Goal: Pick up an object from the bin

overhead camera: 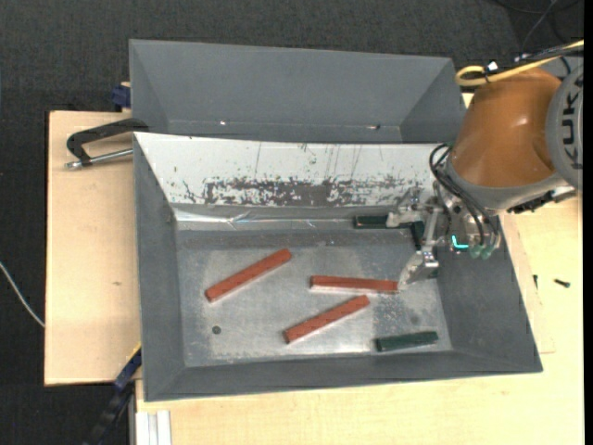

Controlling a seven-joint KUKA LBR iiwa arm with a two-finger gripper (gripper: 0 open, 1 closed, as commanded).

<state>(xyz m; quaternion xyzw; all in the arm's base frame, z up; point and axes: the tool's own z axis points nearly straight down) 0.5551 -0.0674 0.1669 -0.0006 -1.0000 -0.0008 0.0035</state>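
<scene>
The gripper (419,269) hung at the middle right of the frame, by the right end of a flat red stick (353,285) lying in the bin (157,276). I could not tell if its jaws were spread or pressed together. The stick looked light and hard; pinching across its thin sides seemed best.

- The gripper (417,269) is pictured low over the right side of the grey metal bin (157,276), just at the right end of the middle red-brown bar (352,285).
- A left red-brown bar (247,275) and a lower red-brown bar (325,319) are seen lying slantwise.
- A dark green bar (406,341) is seen near the front right corner.
</scene>
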